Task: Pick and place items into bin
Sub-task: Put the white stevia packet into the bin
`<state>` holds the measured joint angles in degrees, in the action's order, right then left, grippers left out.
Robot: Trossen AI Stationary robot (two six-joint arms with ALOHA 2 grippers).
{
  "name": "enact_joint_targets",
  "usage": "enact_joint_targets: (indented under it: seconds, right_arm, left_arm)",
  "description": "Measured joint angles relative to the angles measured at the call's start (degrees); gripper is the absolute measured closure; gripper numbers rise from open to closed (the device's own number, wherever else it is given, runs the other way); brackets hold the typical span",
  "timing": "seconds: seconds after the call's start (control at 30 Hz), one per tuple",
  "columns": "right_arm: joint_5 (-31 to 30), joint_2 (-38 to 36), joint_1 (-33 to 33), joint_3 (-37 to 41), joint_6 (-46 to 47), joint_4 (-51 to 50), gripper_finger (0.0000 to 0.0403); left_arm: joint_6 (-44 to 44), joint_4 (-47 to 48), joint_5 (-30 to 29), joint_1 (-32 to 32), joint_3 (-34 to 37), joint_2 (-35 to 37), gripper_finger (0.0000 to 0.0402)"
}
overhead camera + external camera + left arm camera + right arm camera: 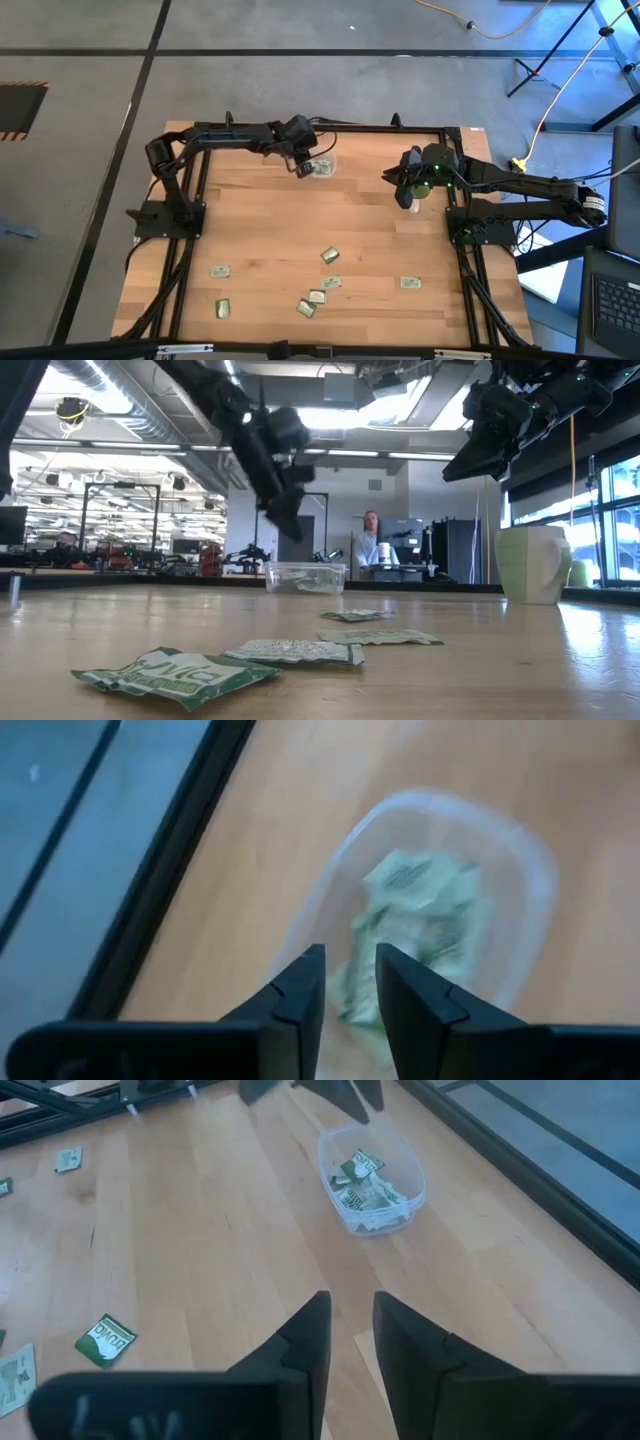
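Left gripper (350, 985) hovering directly above the bin (330, 880), fingers slightly parted, pinching nothing. Packets (415, 915) piled inside it below. Right gripper (350, 1335) waiting well off, fingers parted, empty.

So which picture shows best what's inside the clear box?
The right wrist view: the box sits whole and sharp, green-and-white packets piled inside. The left wrist view is close but blurry. The low view shows only its side. From above it is tiny, partly under the left gripper.
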<state>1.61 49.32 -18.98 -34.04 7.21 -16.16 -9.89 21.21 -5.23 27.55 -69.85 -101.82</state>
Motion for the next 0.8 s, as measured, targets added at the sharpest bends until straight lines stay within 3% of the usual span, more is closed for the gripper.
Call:
enact_joint_targets:
  seconds: [0.37,0.63,0.7,0.8]
  right_arm:
    - [0.0,0.0,0.0,0.0,0.0,0.0,0.032]
    - [0.2,0.0,0.0,0.0,-0.2,0.0,0.032]
    - [2.3,0.0,0.3,0.0,-0.2,0.0,0.032]
    - [11.0,0.1,1.8,0.0,-2.5,3.0,0.032]
  left_arm:
    - [-3.8,0.6,3.2,-13.5,-1.5,4.3,0.0316]
    - [1.0,7.1,1.9,-25.1,-1.4,4.8,0.0315]
    - [4.0,6.6,0.5,-27.8,-0.7,5.9,0.0315]
    - [7.4,1.9,-0.2,-31.1,3.1,9.0,0.0315]
